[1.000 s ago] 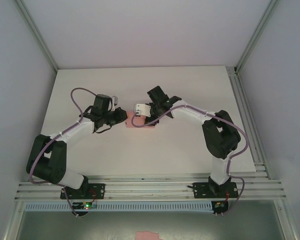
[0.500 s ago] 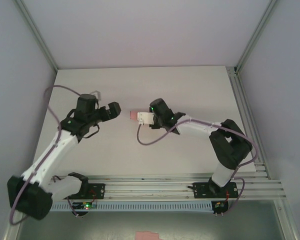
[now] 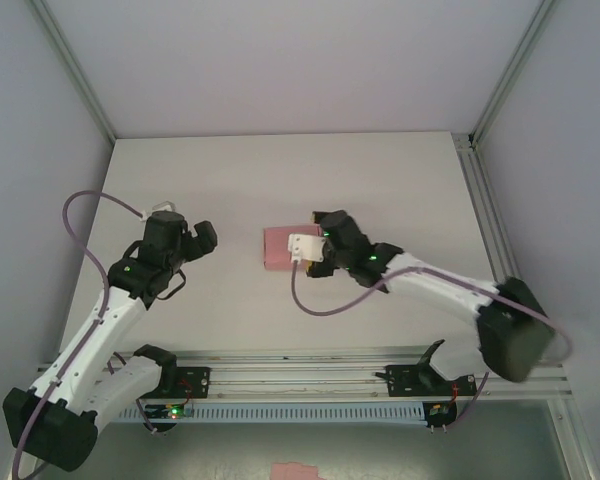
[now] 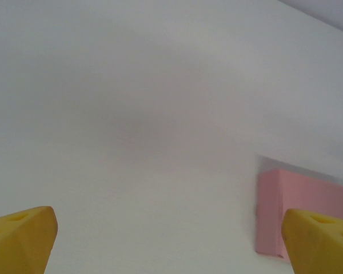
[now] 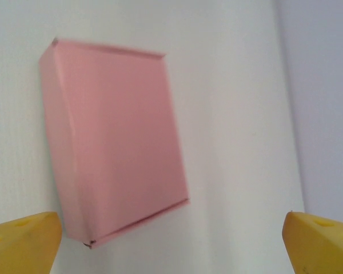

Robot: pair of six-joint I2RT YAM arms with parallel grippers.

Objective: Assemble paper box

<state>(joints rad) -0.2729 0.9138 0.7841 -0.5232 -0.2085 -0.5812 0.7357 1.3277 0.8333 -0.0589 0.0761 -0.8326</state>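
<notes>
Card, thin, matte and pink, folded into a shallow rectangular paper box (image 3: 278, 248), lies mid-frame on the smooth white table (image 3: 380, 170). The yellow-tipped left gripper (image 3: 202, 240) and right gripper (image 3: 305, 248) gape empty. A second ago both were near the box; the left has since drawn away leftward.

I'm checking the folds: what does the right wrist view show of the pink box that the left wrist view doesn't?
Right wrist view: the whole upper face of the small pink card box, all four edges. Left wrist view: one end of it, beyond bare white table. Both: the box resting on the table, ungripped; left gripper and right gripper open.
</notes>
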